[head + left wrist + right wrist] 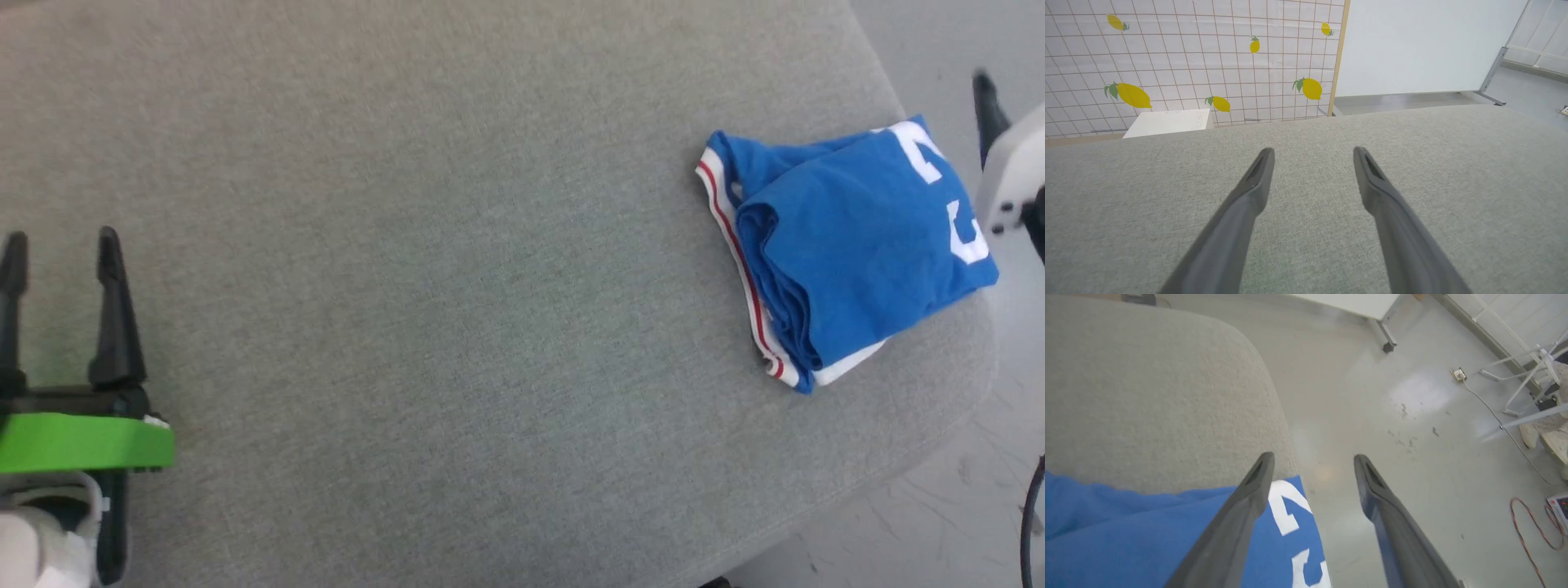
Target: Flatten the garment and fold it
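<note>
Our left gripper (61, 237) spread wide, well apart from the garment (849, 245), our right gripper (1312, 457) parted over its edge

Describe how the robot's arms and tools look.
The left tool has two long, dark, tapering fingers on a black base with a bright green band and a white forearm. The right tool has matching dark grey fingers and a white housing.
</note>
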Robot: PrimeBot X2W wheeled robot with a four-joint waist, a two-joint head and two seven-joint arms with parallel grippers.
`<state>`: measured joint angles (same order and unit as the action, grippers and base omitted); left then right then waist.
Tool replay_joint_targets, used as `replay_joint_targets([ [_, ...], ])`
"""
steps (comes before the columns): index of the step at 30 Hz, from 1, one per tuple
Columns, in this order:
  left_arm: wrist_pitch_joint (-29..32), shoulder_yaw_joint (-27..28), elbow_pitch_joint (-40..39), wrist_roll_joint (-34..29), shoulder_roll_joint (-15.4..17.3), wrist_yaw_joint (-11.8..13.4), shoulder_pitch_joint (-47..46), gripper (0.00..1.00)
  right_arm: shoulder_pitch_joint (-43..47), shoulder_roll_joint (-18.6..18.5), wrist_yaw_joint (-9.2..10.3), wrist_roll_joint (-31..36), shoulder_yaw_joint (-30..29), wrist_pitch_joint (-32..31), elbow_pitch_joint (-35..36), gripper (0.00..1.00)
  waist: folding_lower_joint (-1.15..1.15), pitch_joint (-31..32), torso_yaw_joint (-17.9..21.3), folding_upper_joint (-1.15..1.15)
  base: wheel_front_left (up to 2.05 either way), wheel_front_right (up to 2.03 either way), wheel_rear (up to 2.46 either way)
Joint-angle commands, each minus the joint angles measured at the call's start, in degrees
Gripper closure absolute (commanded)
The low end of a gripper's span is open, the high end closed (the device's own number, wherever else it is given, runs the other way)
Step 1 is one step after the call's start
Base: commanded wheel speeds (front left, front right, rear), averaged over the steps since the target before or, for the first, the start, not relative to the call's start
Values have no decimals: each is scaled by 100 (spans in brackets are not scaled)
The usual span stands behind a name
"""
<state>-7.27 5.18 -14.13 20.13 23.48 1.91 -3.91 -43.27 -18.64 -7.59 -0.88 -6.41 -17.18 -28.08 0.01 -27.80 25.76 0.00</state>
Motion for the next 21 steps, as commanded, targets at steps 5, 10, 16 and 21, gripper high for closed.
replay_joint_targets([
  [5, -262, -112, 321, 82, -234, 75, -9, 0, -108, 226, 10, -655, 395, 523, 951, 0, -1, 1023, -479, 0, 0, 0, 0],
  [10, -393, -189, 601, 99, -367, 130, -103, 0, 51, 926, 10, -1177, 807, 1151, 1859, 0, -1, 1552, -925, 0, 0, 0, 0],
  [16, -502, -262, 842, 136, -498, 149, -229, 0, 553, 1452, 10, -1234, 808, 1912, 2237, 0, -1, 1956, -1429, 0, 0, 0, 0],
  [21, -564, -368, 1077, 114, -603, 169, -342, 0, 1129, 1569, 10, -1334, 804, 2515, 2348, 0, -1, 2232, -1825, 0, 0, 0, 0],
])
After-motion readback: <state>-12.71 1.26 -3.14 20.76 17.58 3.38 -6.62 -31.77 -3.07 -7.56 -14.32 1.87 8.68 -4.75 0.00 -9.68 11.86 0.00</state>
